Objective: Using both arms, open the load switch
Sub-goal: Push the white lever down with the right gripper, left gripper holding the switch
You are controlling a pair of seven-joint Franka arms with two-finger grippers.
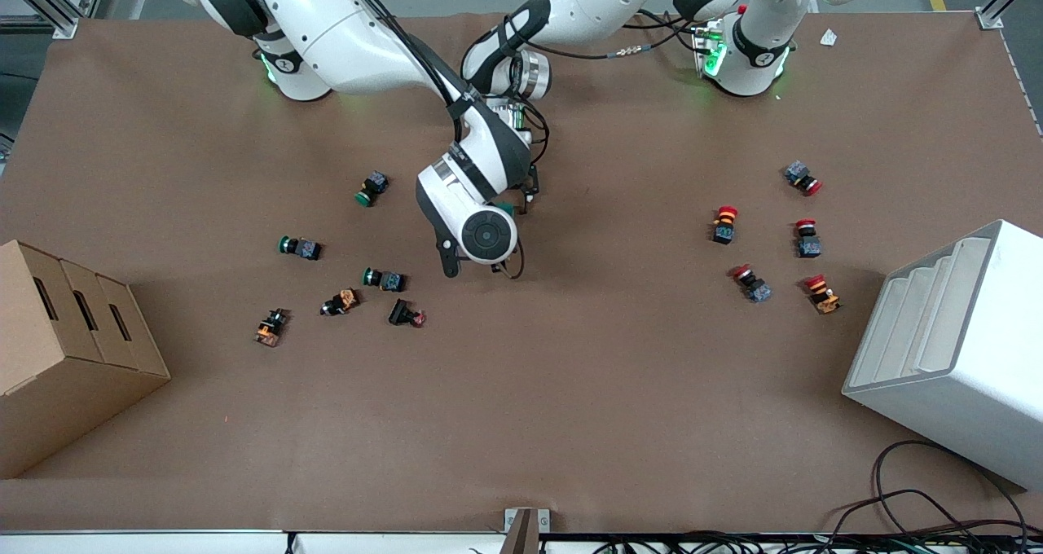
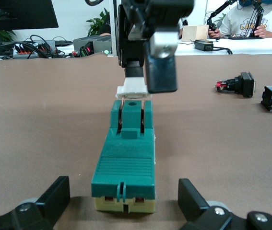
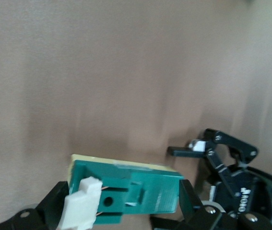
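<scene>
Load switch [image 2: 124, 167]: lying on the table [image 1: 570, 391].
Left gripper [image 2: 121, 201]: sitting spread wide, the block between its fingers.
Right gripper [image 3: 121, 203]: wide open near the white lever [image 2: 132, 89].

Brown table [image 1: 570, 391]. Dark-green load switch [image 2: 124, 165] with ribbed top, cream base, white lever [image 2: 133, 88]. Black tools: left tool [image 2: 121, 211], right tool [image 2: 147, 72]. White arms [image 1: 342, 32] banded black, green lights at bases. Green-capped buttons [image 1: 299, 247], red-capped buttons [image 1: 724, 224]. Tan cardboard box [image 1: 57, 350], white bin [image 1: 961, 342].
</scene>
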